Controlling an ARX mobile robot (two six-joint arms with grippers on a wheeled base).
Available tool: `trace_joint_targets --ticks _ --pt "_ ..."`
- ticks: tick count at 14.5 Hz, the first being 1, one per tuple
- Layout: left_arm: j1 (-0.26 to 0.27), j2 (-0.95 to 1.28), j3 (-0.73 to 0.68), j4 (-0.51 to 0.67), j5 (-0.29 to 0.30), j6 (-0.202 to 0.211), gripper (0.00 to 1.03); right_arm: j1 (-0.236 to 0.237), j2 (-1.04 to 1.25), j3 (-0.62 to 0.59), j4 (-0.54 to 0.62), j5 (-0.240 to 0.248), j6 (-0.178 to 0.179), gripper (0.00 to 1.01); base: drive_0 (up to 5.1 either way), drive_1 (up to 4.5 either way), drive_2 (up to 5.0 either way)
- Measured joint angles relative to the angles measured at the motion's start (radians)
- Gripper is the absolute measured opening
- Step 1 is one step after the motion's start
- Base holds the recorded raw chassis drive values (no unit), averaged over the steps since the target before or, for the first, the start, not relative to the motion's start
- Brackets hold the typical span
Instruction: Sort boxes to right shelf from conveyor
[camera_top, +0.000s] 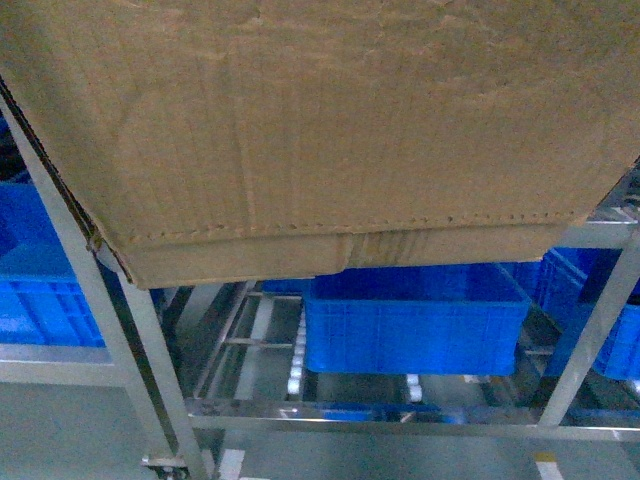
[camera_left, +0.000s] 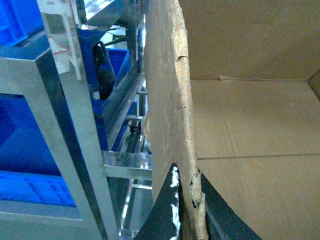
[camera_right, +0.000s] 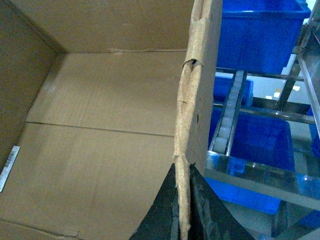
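Note:
A big brown cardboard box (camera_top: 300, 130) fills the top of the head view, lifted in front of the right shelf (camera_top: 135, 350), a steel rack with roller rails. The box's underside and perforated line face the camera. My left gripper (camera_left: 186, 171) is shut on the box's ragged left wall (camera_left: 170, 100), one black finger (camera_left: 165, 215) outside and one inside. On the opposite wall (camera_right: 197, 100) my right gripper (camera_right: 183, 167) is shut the same way. The inside of the box (camera_right: 100, 140) holds nothing. Neither gripper shows in the head view. The conveyor is out of view.
Blue plastic crates sit on the rack's lower tier (camera_top: 415, 320) and at the left (camera_top: 40, 270). More blue crates (camera_right: 260, 30) lie beyond the box's right wall beside a roller rail (camera_right: 227, 125). A slanted steel post (camera_left: 65, 100) stands close to the left of the box.

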Motion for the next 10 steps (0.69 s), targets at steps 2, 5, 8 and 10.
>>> trace_joint_targets --ticks 2,5,8,10 --pt "0.0 0.002 0.0 0.002 0.0 0.0 0.03 0.0 0.001 0.0 0.002 0.0 0.0 0.02 0.0 2.04 -2.1" --pt "0.0 0.002 0.0 0.001 0.0 0.0 0.03 0.0 0.001 0.0 0.002 0.0 0.0 0.02 0.0 0.0 0.0" --pt "0.0 0.002 0.0 0.0 0.0 0.0 0.03 0.0 0.001 0.0 0.001 0.0 0.0 0.02 0.0 0.0 0.0" --pt "0.0 0.002 0.0 0.0 0.0 0.0 0.03 0.0 0.001 0.0 0.001 0.0 0.0 0.02 0.0 0.0 0.0"
